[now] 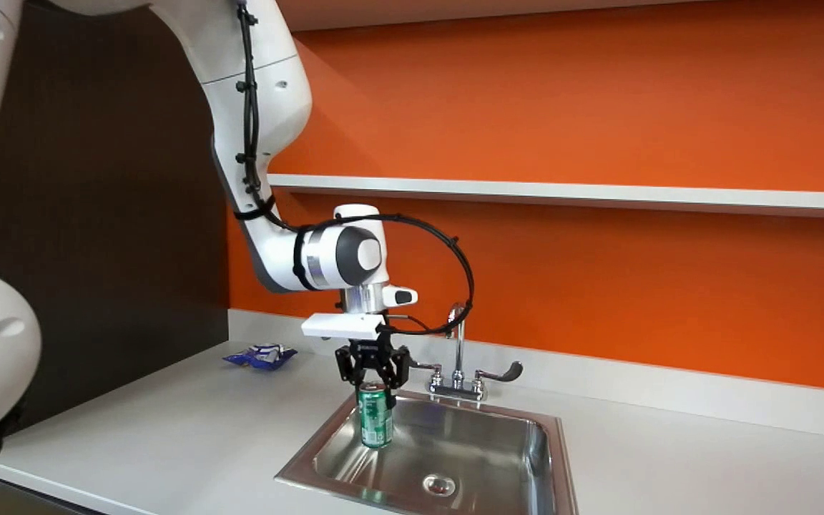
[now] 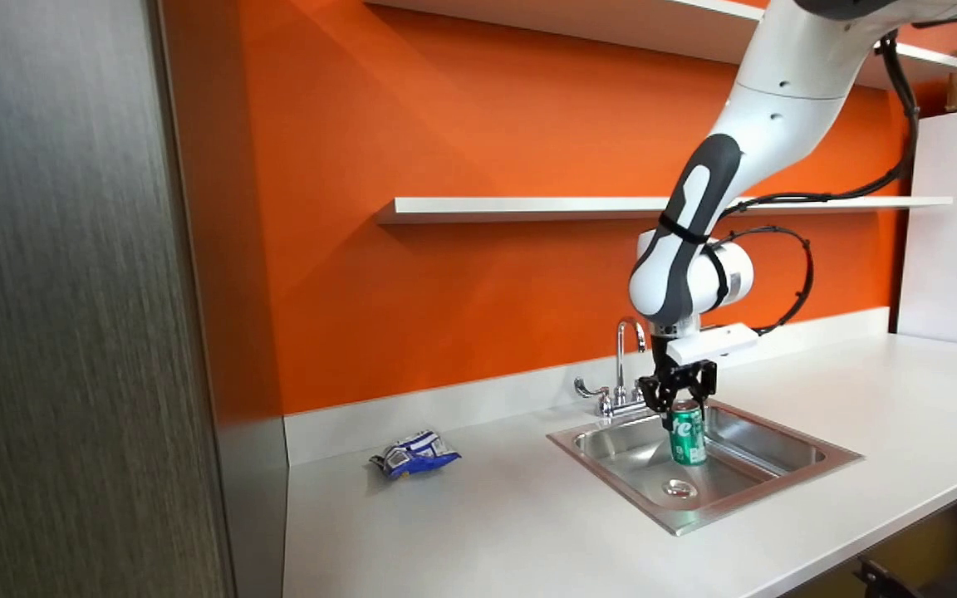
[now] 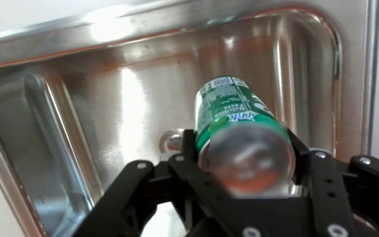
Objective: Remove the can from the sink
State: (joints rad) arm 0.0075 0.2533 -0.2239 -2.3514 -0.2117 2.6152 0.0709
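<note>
The can (image 2: 687, 436) is pinched near its top between the fingers (image 3: 188, 144) of the gripper (image 1: 375, 402), one on each side. It's held roughly upright, lower part seen against the interior of the sink (image 1: 561, 458); whether the base touches the sink floor can't be told. Round drain (image 1: 439, 486) is seen in the floor, right of the can in an exterior view.

Sink: rectangular, shiny steel, rounded inner corners, let into a smooth white counter (image 1: 190, 422). Chrome faucet (image 1: 458, 390) with two lever handles is mounted at the far side. The can is green, cylindrical, printed; upside-down "Nutrition Facts" can be read in the wrist view. A crumpled, glossy blue-and-white packet (image 2: 414, 453) is set on the counter left of the sink, well apart.

Hard to see: can top is smeared by a blurred patch in the wrist view. Near rim (image 1: 340, 491) of the sink is cropped in an exterior view. Arm (image 2: 786, 108) is cut off in both exterior views.
</note>
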